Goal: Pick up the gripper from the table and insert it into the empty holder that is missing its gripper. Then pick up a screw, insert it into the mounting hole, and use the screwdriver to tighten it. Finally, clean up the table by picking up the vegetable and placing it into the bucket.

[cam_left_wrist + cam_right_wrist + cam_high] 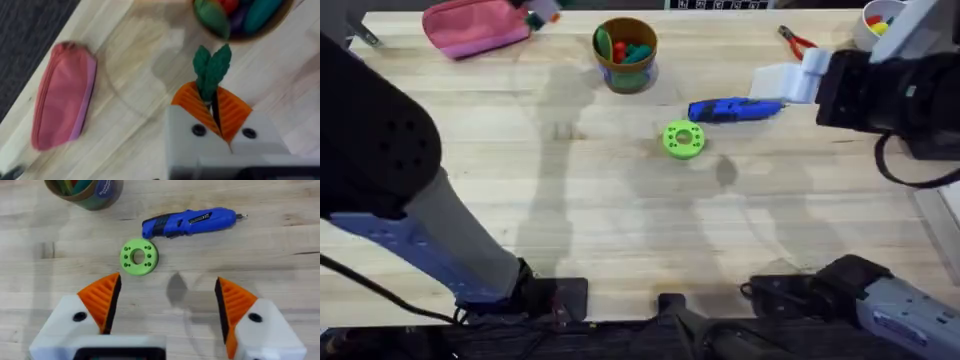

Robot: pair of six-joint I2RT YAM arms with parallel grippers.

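My left gripper (212, 105) is shut on the vegetable (212, 67), a dark green leafy sprig that sticks out from between the orange pads (192, 102). It hangs above the table, a short way from the bucket (240, 17) (626, 50), which holds red and green toys. My right gripper (167, 302) (778, 80) is open and holds nothing. It hovers over the wood near the blue screwdriver (190, 221) (735, 108), which lies flat on the table. The loose gripper piece, the holder and the screw are out of view.
A bright green ring disc (683, 139) (139, 256) lies just in front of the screwdriver. A pink pouch (475, 25) (62, 95) sits at the far left edge. Red pliers (798, 40) and a white bowl (880, 20) are at the far right.
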